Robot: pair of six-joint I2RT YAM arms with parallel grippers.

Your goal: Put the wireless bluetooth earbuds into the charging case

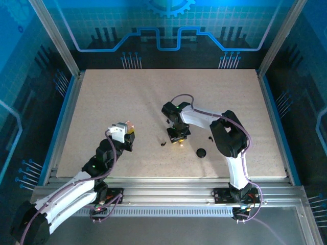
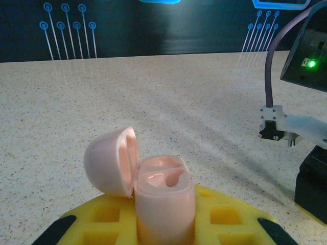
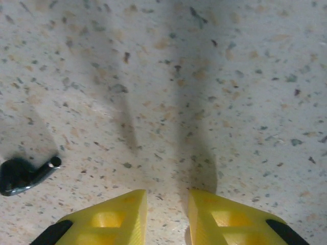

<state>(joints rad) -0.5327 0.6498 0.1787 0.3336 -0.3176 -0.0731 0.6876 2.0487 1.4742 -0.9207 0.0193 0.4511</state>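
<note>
The charging case (image 2: 162, 196) (pink, lid (image 2: 110, 161) hinged open to one side, two sockets showing) stands upright, clamped between the yellow fingers of the left gripper (image 2: 166, 212), in the front-left area of the bench (image 1: 127, 92). One black earbud (image 3: 21, 174) lies on the bench near mid-front, just beside the right gripper (image 3: 167, 209), whose jaws point down, slightly parted, holding nothing. A round black puck (image 1: 201, 152) lies nearer the front edge.
</note>
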